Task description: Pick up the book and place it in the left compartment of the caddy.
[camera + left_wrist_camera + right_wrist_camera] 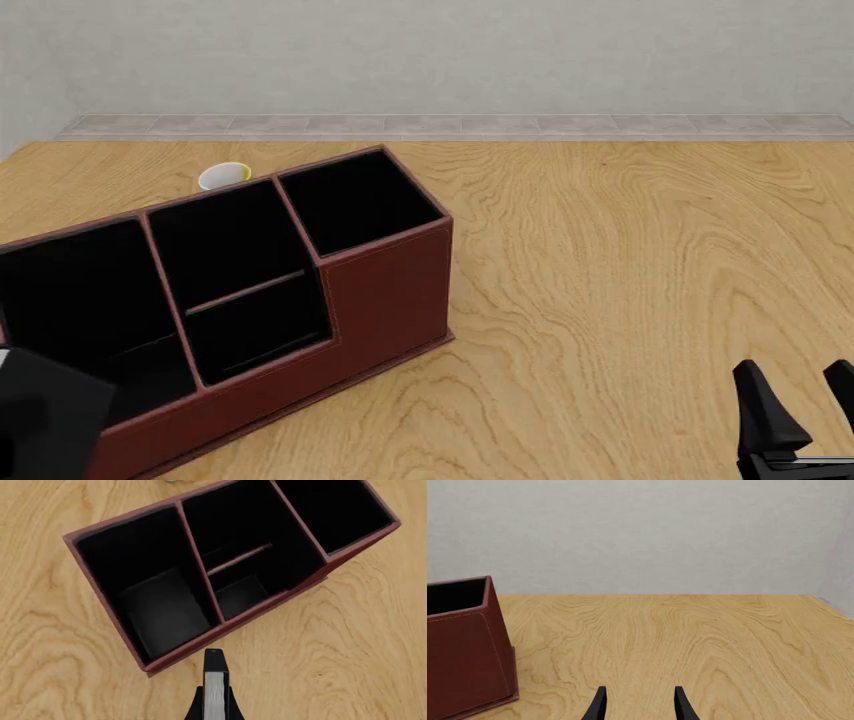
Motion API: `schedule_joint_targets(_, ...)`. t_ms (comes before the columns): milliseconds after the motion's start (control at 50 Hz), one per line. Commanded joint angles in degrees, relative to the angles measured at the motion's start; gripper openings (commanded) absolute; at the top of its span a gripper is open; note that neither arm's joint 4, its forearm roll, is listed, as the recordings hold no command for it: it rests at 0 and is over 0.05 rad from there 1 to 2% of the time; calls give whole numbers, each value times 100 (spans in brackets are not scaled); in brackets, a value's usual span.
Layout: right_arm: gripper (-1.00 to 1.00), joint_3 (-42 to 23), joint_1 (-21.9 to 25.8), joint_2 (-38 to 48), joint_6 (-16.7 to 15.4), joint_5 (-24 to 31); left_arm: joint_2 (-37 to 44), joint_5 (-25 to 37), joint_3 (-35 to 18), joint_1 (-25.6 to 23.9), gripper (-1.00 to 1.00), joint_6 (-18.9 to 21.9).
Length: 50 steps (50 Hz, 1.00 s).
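- The left gripper [215,711] has its jaws closed on the book [215,690], held edge-up just short of the caddy [175,652], likely so it can slip down into the left compartment [150,590].
- The right gripper [638,705] idles well apart over the worktop [641,270], jaws apart and empty.
- The front view shows the book; it is the dark block in the lower left corner.

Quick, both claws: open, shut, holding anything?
Left claw: shut on the thin black-covered book.
Right claw: open, holding nothing.
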Motion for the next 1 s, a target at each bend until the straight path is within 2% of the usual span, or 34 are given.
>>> schedule_joint_targets(20, 100, 10, 0, -38, 1, 24, 175, 0, -162, 483, -100, 225)
schedule_joint_targets(220, 100, 10, 0, -37, 1, 24, 439, 0, -352, 571, -100, 38)
schedule_joint_targets(300, 100, 10, 0, -38, 0, 24, 501, 0, -358, 641, -100, 105)
schedule_joint_targets(380, 100, 10, -1, -38, 1, 24, 667, 0, -422, 572, -100, -192)
schedule_joint_targets(460, 100, 10, 0, -38, 1, 24, 809, 0, -555, 733, -100, -92)
schedule_joint_targets(540, 100, 10, 0, -37, 1, 24, 910, 0, -323, 780, -100, -274)
schedule_joint_targets(680, 100, 10, -1, -36, 0, 24, 1137, 0, -657, 892, -100, -214)
schedule_joint_targets(740, 100, 10, 1, -37, -1, 24, 1180, 0, -705, 720, -100, -545)
schedule_joint_targets(780, 100, 10, 1, -37, 0, 24, 1117, 0, -630, 709, -100, -607)
schedule_joint_targets(860, 100, 10, 1, -35, 0, 23, 1299, -1, -792, 841, -100, -554)
schedule_joint_targets(1000, 100, 10, -1, -39, 1, 25, 1423, -1, -783, 992, -100, -464)
